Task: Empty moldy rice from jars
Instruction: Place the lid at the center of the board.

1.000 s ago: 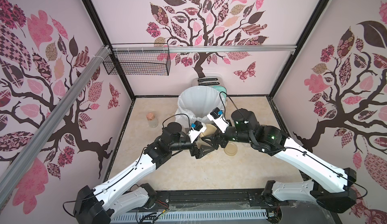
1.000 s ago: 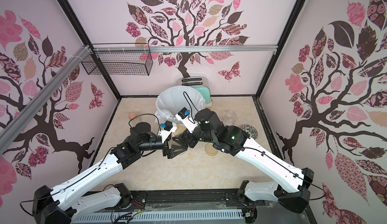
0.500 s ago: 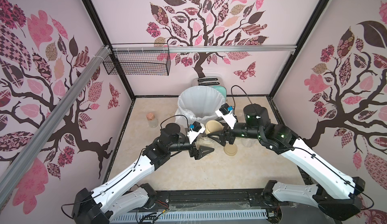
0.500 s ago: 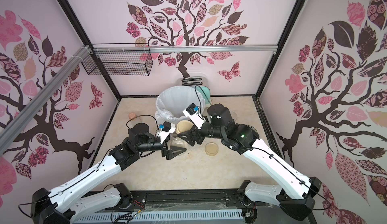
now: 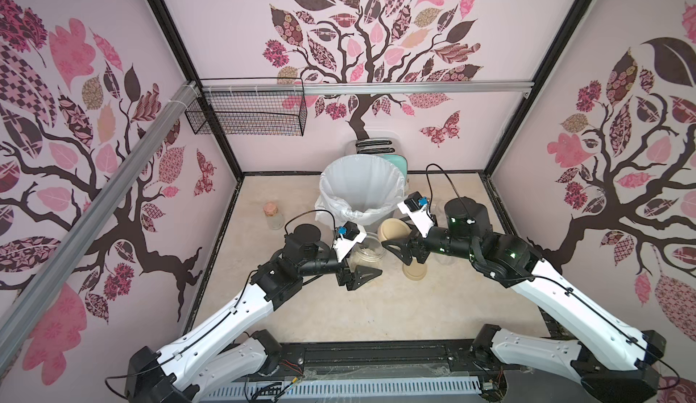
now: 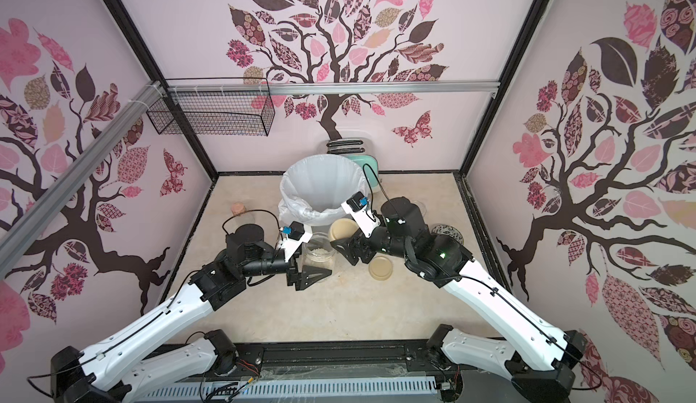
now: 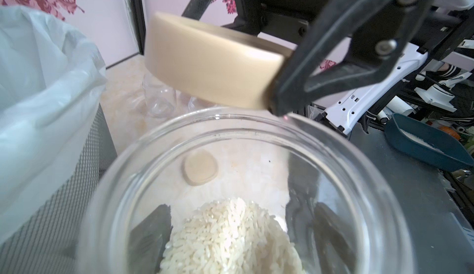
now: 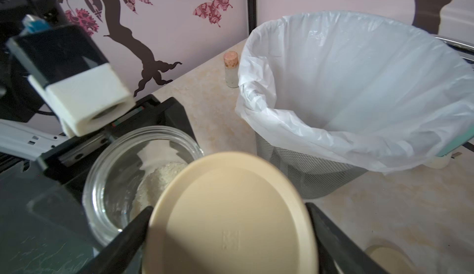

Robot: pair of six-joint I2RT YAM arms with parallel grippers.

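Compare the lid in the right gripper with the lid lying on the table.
The held lid is clamped in the right gripper, raised and tilted. The loose lid lies flat on the table, with nothing touching it. Both are round and beige.

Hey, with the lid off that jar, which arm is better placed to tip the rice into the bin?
Left, probably: the left gripper grips the open jar of rice beside the bin, while the right gripper is busy holding the lid.
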